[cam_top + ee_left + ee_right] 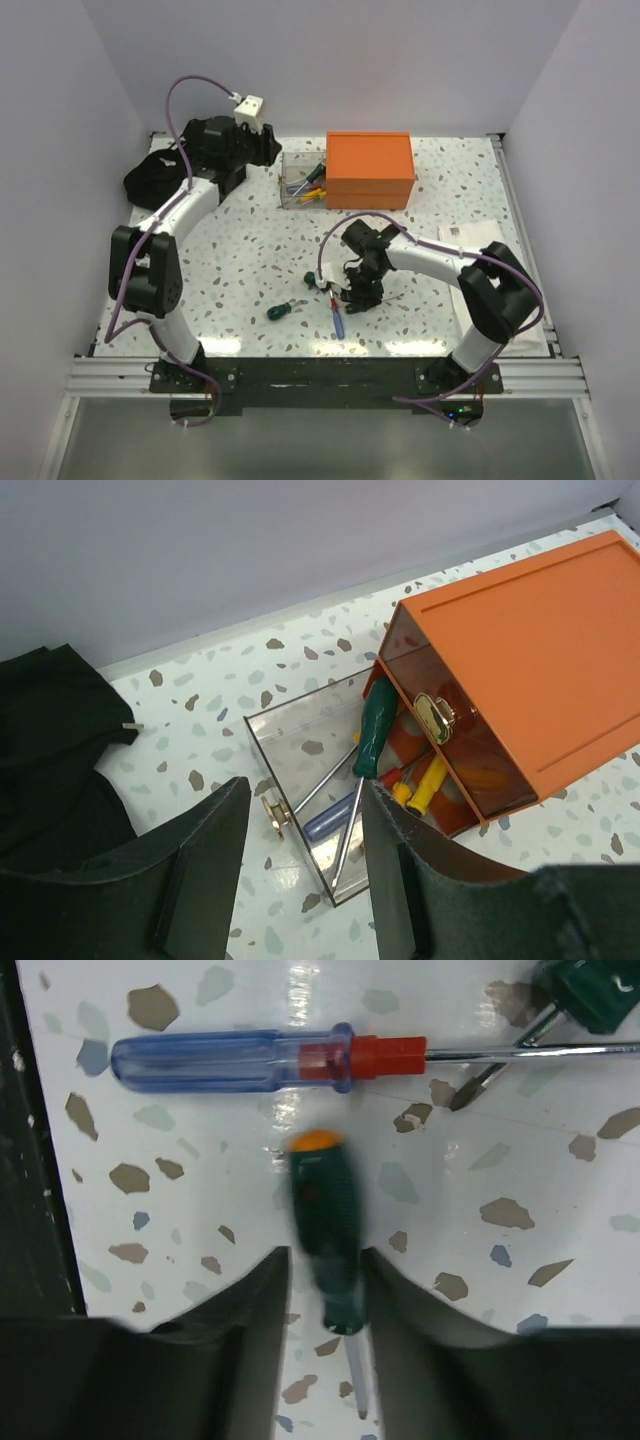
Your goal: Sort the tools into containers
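Orange box (pixel 370 170): at the far side of the speckled table (pixel 250 250), flat top up, one end touching the clear bin.
Clear bin (pixel 290 735): just left of the box. Inside are a long green screwdriver (pixel 377 725), a blue handle (pixel 330 820) and a yellow handle (pixel 430 785), lying at mixed angles.
Left gripper (pixel 305 810): is held up just left of the bin's far left corner, jaws well apart, nothing between them.
Right gripper (pixel 325 1255): low over the table, front middle. Its fingers (pixel 250 1310) flank the orange-capped screwdriver.
Orange-capped screwdriver (pixel 320 1200): green handle, tilted up off the table, blurred in the wrist view. The jaws sit close on both sides. Cannot tell whether they actually clamp it.
Blue screwdriver (pixel 230 1060): clear blue handle with a red collar, flat on the table just beyond the orange cap, shaft running right.
Second green handle (pixel 590 990): at the frame corner, beside that shaft.
Stubby green screwdriver (pixel 280 311): loose on the table, left of the right gripper, apart from it.
Black cloth (pixel 150 180): a heap at the far left, beside the left arm.
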### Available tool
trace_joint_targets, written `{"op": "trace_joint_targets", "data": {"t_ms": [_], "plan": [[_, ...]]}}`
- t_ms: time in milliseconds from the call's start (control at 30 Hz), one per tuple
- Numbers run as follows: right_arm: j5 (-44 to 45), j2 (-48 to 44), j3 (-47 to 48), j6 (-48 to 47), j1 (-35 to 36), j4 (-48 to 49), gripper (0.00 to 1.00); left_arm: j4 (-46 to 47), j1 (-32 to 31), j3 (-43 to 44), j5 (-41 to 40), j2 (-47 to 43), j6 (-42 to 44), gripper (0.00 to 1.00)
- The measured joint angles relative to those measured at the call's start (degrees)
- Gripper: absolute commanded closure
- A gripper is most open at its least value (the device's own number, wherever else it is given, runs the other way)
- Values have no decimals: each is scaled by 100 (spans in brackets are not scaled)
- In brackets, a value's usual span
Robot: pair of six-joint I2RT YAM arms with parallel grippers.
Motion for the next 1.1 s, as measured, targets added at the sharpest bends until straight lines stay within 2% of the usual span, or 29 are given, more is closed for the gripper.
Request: {"op": "trace_joint_targets", "data": {"t_ms": [33,100,267,400,433,533,600,667,733,767,867,933,1100], "plan": [[42,50,7,96,26,22,93,-20,2,-44,-17,-39,0,47],[127,116,101,284,57,-55,100,-57,7,-164,-61,-129,15,47],[407,33,822,273,50,-699,100,-186,46,-448,-114,-369,55,47],[476,-11,1967,157,-153,-1449,100,-192,103,-498,-114,-472,-13,47],[461,11,2367,179,-229,-1552,97,-192,107,-503,-114,-485,-35,47],[348,317,3729,164,-398,-1939,60,-188,120,-592,-114,-581,-52,47],[334,605,4317,81,-450,-2048,53,-210,120,-732,-118,-706,-24,47],[374,660,4070,-136,-470,-2015,42,-256,120,-831,-146,-837,57,47],[481,457,3062,-444,-481,-1775,33,-260,127,-863,-168,-929,151,47],[573,264,2232,-754,-481,-1663,32,-260,129,-868,-184,-957,186,47],[713,-295,503,-1443,-481,-1611,29,-260,138,-879,-212,-1021,269,47],[719,-649,22,-1781,-437,-1759,27,-251,138,-933,-212,-1058,297,47],[640,-1279,-83,-2299,-229,-1884,25,-262,138,-1196,-203,-1126,302,47]]}}
